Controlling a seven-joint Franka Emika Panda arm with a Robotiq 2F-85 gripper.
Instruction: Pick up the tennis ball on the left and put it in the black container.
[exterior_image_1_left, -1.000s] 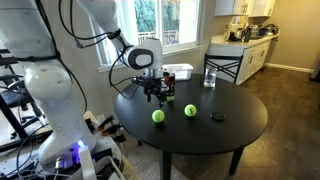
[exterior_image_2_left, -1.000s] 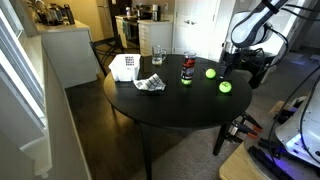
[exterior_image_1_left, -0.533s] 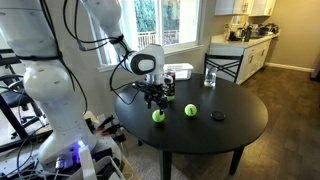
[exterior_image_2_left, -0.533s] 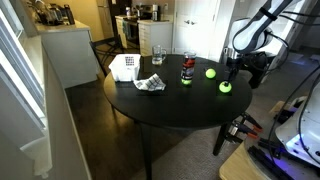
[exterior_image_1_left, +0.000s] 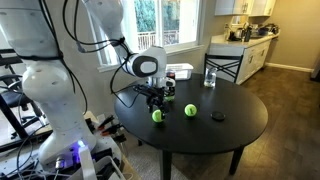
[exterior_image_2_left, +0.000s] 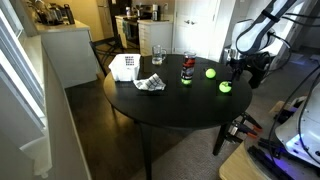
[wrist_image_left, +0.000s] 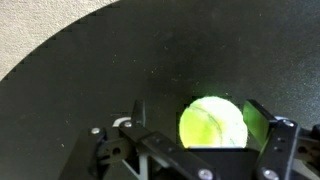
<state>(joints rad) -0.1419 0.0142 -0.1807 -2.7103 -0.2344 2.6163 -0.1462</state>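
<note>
Gripper (exterior_image_1_left: 157, 98) hangs low over the tennis ball (exterior_image_1_left: 157, 115) on the table (exterior_image_1_left: 240, 125), jaws wide, holding nothing. In the wrist view they straddle it, ready to close. Second ball (exterior_image_1_left: 190, 110) sits just right, black container (exterior_image_1_left: 182, 72) behind.

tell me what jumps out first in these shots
The bright tennis ball glows in the wrist view, sitting on the dark table between the fingers of the open gripper. A second ball lies just beside it, and the big white arm looms at the table's edge.
</note>
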